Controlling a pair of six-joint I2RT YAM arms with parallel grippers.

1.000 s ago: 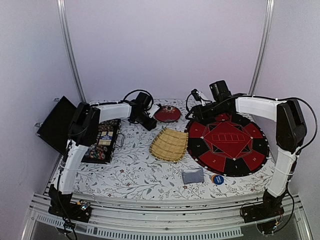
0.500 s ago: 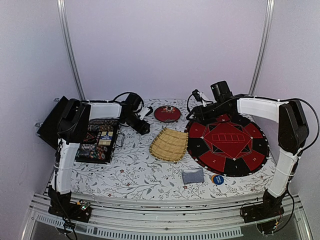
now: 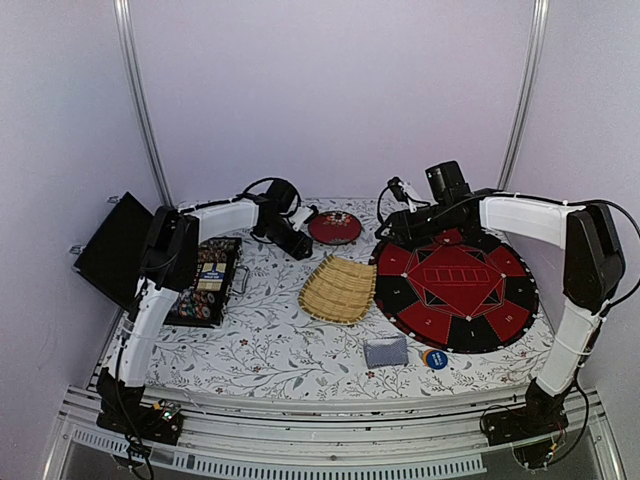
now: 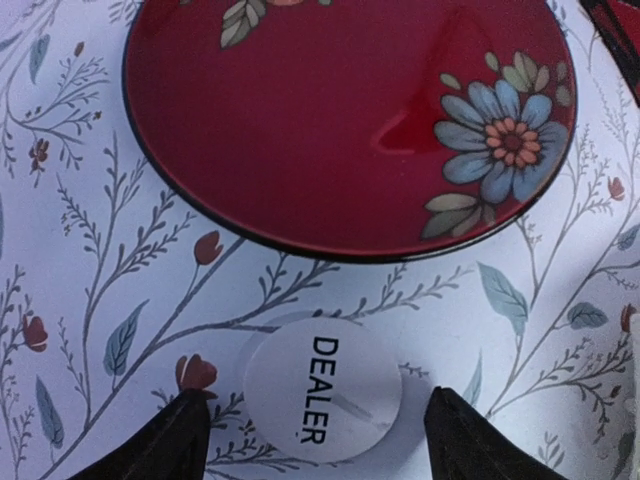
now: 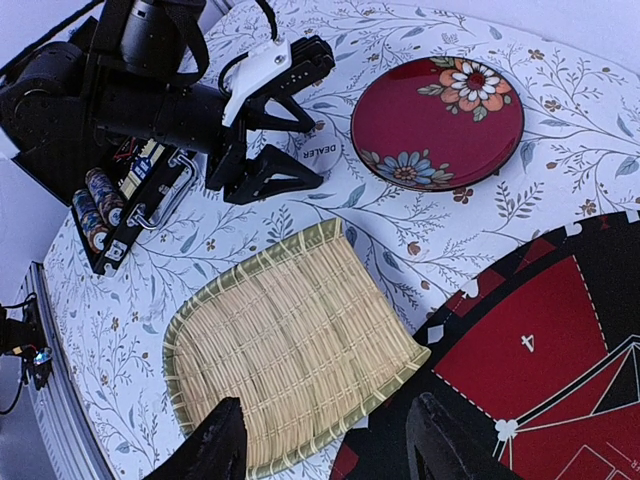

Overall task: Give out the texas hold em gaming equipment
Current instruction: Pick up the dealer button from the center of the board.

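Left end effector [image 4: 316,420], spread apart, straddles the white button [image 4: 322,390] — red dish [image 4: 300,120] at 12 o'clock; pickup seems pending, closing needed.

soft, even, violet-tinged light; faint glare on the red dish [image 4: 340,120]; dark, slightly blurred jaws at wrist-view bottoms

The 2 arms reach far forward; left gripper [image 4: 322,442] points downward with jaws wide apart, right gripper [image 5: 328,445] is spread too
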